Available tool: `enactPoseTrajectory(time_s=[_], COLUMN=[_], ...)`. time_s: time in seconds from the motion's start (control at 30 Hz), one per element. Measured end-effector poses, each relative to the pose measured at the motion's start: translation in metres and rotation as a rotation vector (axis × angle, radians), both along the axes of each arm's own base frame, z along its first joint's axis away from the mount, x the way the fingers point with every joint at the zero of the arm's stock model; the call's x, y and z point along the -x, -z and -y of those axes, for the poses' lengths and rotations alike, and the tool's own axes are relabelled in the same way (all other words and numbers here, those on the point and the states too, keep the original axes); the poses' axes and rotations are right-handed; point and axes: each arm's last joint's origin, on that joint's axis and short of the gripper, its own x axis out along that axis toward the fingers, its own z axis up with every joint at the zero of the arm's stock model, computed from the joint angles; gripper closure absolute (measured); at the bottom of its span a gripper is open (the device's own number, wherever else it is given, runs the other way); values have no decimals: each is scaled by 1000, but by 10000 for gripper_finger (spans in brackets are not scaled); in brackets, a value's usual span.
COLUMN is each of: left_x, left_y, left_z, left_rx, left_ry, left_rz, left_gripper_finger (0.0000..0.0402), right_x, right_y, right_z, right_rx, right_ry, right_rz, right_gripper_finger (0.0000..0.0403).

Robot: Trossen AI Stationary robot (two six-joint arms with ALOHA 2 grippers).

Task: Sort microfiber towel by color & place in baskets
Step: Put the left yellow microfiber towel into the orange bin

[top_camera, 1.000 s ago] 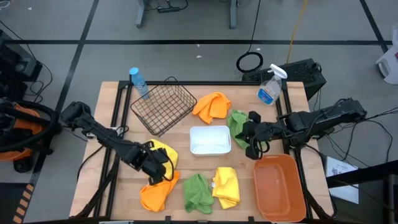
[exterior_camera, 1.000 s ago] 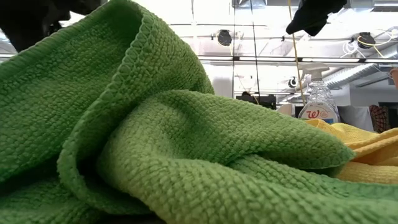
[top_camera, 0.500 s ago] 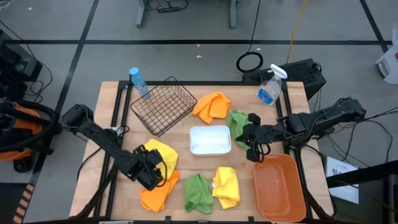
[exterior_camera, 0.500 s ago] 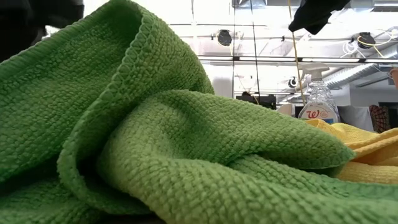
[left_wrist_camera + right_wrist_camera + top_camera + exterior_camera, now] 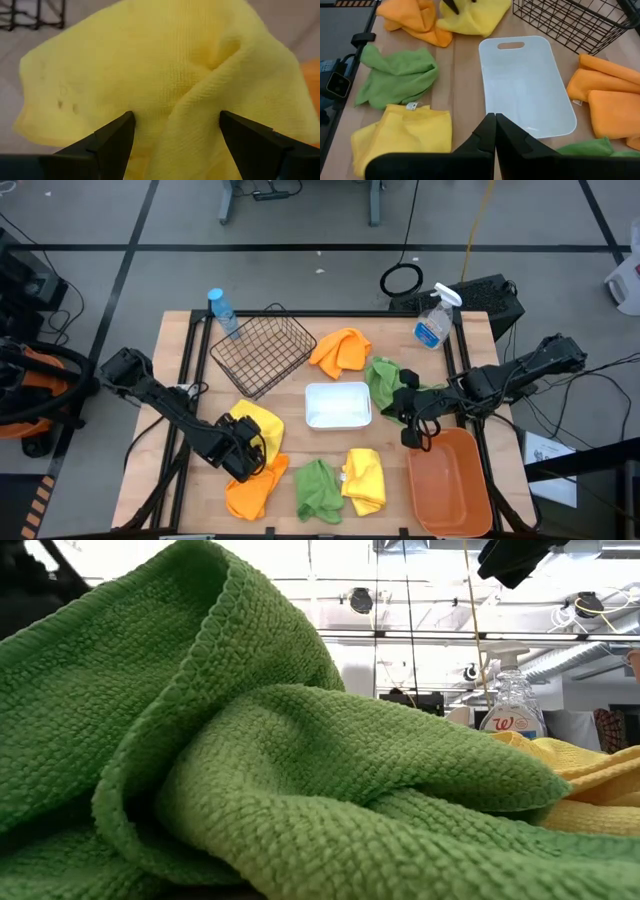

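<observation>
My left gripper (image 5: 175,137) is open and points down at a yellow towel (image 5: 258,428) at the table's near left, its fingers on either side of a raised fold (image 5: 200,100). An orange towel (image 5: 250,492) lies just nearer. A green towel (image 5: 318,488) and another yellow one (image 5: 364,480) lie at the near middle. A second orange (image 5: 340,350) and a second green towel (image 5: 382,380) lie farther back. The black wire basket (image 5: 262,350), white tray (image 5: 338,404) and orange tub (image 5: 448,480) stand on the table. My right gripper (image 5: 413,430) hovers shut beside the tub's far rim. My left gripper comes at the yellow towel from above, its two fingers (image 5: 115,140) standing either side of the raised fold. The towel lies on the table. Whether the fingertips touch the cloth, I cannot tell.
A clear spray bottle (image 5: 433,320) stands at the far right corner and a blue-capped bottle (image 5: 222,310) at the far left, beside the basket. In the low view the near green towel (image 5: 250,760) fills most of the picture.
My left gripper has sunk toward the yellow towel and come a little toward the table's near edge, rolling its wrist as it went. The towels lie as before.
</observation>
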Motion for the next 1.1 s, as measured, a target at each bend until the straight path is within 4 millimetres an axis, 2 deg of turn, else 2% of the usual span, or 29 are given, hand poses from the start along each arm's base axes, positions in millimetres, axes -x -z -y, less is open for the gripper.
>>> enactPoseTrajectory(time_s=[0.17,0.3,0.43,0.7,0.93,1.1], left_x=[4,6,8,0,-8,-19], left_y=[18,31,35,28,15,-1], left_z=[-2,-5,-7,-2,3,11], left_rx=[49,84,71,48,25,-15], left_ry=[9,9,15,89,140,200], left_rz=[52,134,148,171,216,273], left_gripper_finger=[111,141,205,378,379,382], right_x=[2,3,4,5,3,-6], right_y=[0,0,0,-1,-3,-2], right_z=[-5,-8,-10,-12,-13,-18], right_rx=[1,-9,-7,35,26,27], right_ry=[-20,-26,-36,-4,3,-13], right_rz=[3,3,4,24,58,91], right_gripper_finger=[403,403,403,403,403,403])
